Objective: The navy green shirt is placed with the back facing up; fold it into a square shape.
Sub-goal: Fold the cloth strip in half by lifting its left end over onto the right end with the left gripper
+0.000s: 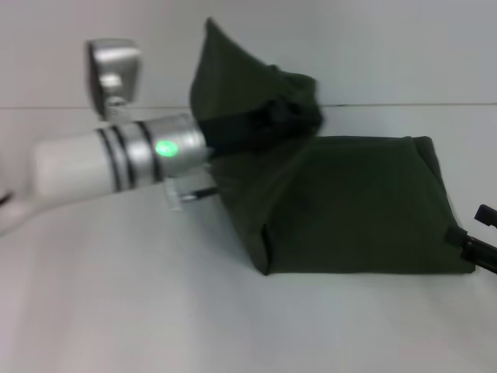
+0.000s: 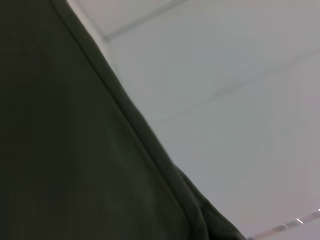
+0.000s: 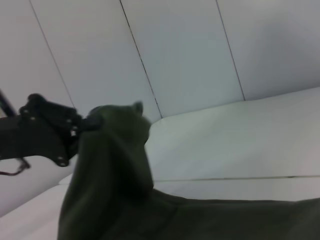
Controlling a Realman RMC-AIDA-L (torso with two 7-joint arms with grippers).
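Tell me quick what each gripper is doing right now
Left gripper: shut on the navy green shirt, holding one end lifted off the table.
Right gripper: at the shirt's right edge; open.

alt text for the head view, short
The left end effector lifts one side of a dark olive-green cotton shirt off a white table, the rest lying partly folded. The right end effector sits at the shirt's right edge.

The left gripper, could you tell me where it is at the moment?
In the head view, the left gripper is raised near the centre, wrapped in a lifted fold of the dark olive-green cotton shirt.
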